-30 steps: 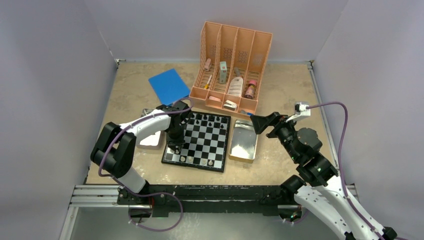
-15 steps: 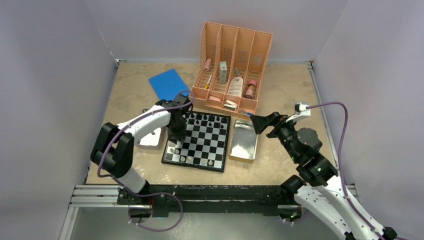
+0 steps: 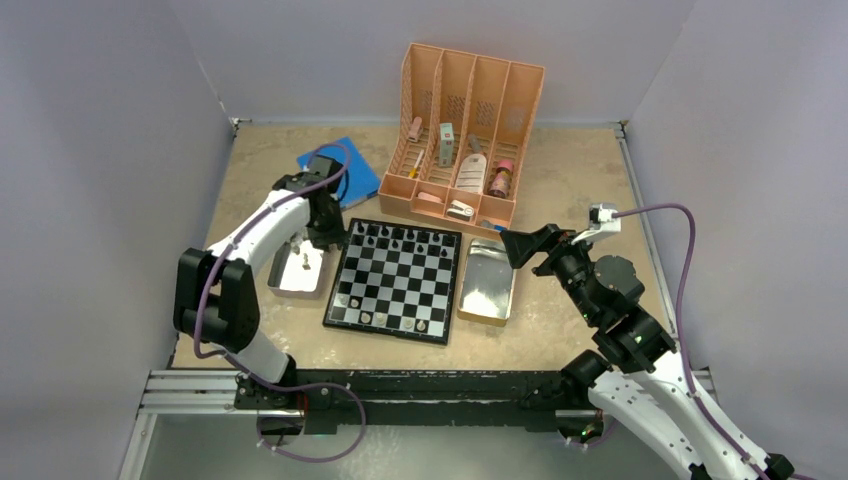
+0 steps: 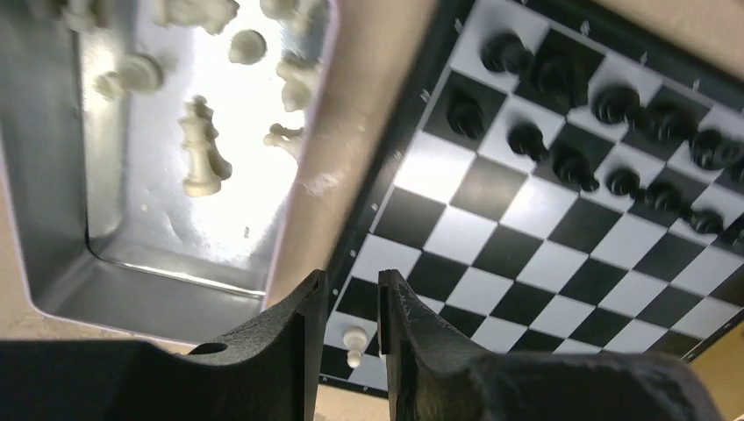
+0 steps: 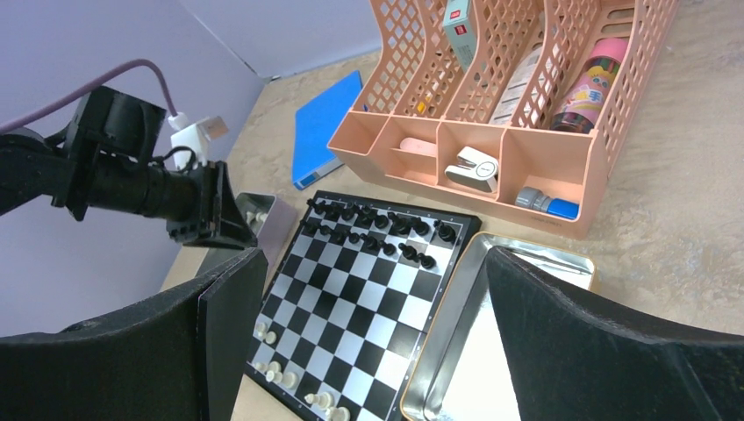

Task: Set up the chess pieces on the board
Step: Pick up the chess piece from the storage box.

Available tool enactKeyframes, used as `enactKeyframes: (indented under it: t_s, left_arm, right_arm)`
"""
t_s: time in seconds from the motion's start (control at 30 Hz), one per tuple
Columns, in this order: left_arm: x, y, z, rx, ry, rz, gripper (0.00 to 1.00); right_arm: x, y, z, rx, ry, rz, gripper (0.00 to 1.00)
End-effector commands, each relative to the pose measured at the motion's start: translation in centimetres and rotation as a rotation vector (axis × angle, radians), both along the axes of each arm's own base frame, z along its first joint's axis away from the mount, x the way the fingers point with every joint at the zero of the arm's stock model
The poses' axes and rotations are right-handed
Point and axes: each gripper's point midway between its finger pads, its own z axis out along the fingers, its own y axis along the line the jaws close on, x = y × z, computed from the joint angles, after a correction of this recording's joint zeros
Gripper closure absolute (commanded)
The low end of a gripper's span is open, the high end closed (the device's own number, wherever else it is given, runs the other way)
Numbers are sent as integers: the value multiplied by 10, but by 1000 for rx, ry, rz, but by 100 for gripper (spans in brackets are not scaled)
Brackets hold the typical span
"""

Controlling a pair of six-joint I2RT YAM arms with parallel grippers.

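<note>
Left pincer hangs over the strip of tabletop between tray and board. Its fingers are parted by a narrow gap with nothing in them. The white pawn we see through that gap stands on a board square below, apart from the fingers. Just left of the pincer the tray holds loose white pieces, kept there as stock. To its right and ahead, black pieces crowd the board's far rows. Only a few white ones stand on the near rows, so we judge the white side mostly unset and the tray the likely next stop. Right pincer is spread wide and empty, with a second tray below it and the board to its left, well apart from the left arm's working side.
</note>
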Motion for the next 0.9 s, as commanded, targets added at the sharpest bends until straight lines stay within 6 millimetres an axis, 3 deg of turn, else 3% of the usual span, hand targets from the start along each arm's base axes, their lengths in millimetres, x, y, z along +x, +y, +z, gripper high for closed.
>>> enactKeyframes:
  t_s: [0.0, 0.3, 0.53, 0.87]
  left_arm:
    - [36, 23, 24, -75, -118, 69, 74]
    - [64, 62, 27, -12, -155, 154, 76]
    - [83, 73, 12, -3, -116, 166, 80]
    - [90, 81, -17, -53, -65, 185, 82]
  right_arm:
    - [0, 3, 20, 25, -55, 14, 3]
    - [-3, 6, 22, 30, -71, 41, 3]
    - [-7, 8, 26, 42, -81, 61, 2]
    - [-10, 9, 26, 50, -88, 73, 2]
